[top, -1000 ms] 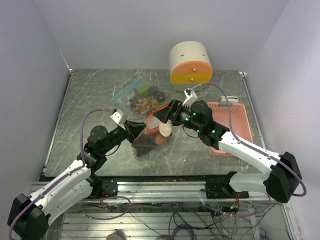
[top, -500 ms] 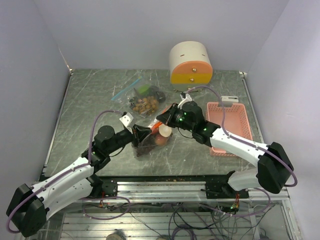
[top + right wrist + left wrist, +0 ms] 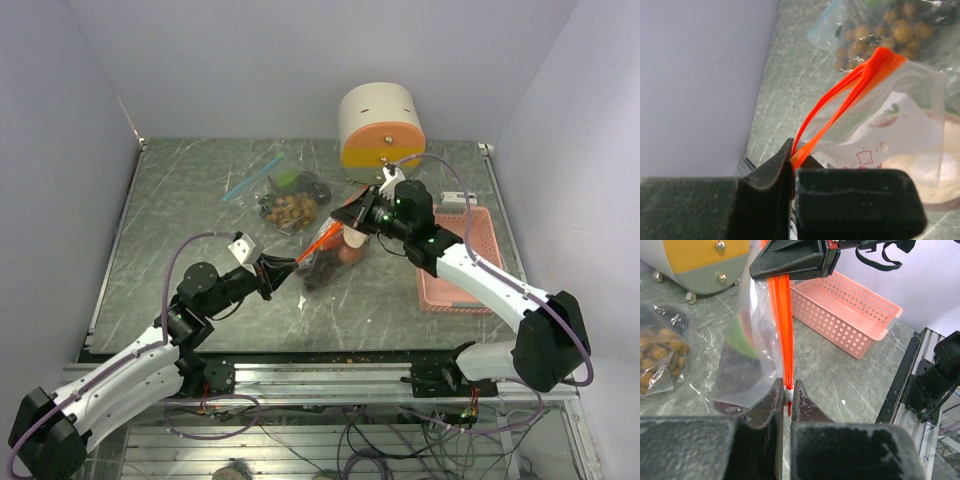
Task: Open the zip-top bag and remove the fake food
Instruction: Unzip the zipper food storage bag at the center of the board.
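Observation:
A clear zip-top bag (image 3: 332, 258) with an orange zip strip (image 3: 318, 243) hangs stretched between both grippers above the table. My left gripper (image 3: 288, 266) is shut on the strip's near end (image 3: 786, 390). Partway along, my right gripper (image 3: 342, 221) is shut on the same strip (image 3: 799, 156). The two orange tracks are slightly parted in the right wrist view. Fake food lies inside the bag: a reddish-orange fruit (image 3: 349, 255), a dark purple bunch (image 3: 322, 274) and a green piece (image 3: 742, 337).
A second bag (image 3: 285, 203) with a blue zip holds tan-brown balls and lies behind the held bag. A pink perforated basket (image 3: 458, 250) stands at the right. A white and orange round container (image 3: 380, 126) stands at the back.
My right gripper has closed on the orange strip and drawn back toward the far right. The left arm has hardly moved, and the bag is now stretched between them.

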Controlling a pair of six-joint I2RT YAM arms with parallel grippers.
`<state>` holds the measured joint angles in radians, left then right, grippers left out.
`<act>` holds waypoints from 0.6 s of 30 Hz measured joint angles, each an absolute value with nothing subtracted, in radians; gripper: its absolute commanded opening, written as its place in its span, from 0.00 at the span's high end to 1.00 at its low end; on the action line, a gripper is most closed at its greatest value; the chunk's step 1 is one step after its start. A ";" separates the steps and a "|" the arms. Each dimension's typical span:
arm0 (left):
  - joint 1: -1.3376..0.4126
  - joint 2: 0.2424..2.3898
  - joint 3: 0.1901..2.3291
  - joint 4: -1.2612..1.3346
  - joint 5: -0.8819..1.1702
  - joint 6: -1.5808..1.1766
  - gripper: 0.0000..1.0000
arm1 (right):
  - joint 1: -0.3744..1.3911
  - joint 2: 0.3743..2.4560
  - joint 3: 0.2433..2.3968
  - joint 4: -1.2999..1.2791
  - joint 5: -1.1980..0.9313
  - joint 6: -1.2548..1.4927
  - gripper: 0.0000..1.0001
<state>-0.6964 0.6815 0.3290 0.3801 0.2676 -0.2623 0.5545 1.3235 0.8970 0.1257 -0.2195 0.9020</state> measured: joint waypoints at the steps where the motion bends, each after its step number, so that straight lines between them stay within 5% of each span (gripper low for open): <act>1: -0.696 0.671 0.327 0.377 0.266 -0.262 0.93 | 0.550 1.325 0.910 0.120 -0.238 0.901 1.00; 9: -0.696 0.624 0.313 0.356 0.264 -0.268 0.93 | 0.570 1.383 0.984 0.129 -0.290 0.888 1.00; 18: -0.697 0.566 0.354 0.208 0.253 -0.262 0.93 | 0.785 1.604 1.296 0.107 -0.248 0.762 1.00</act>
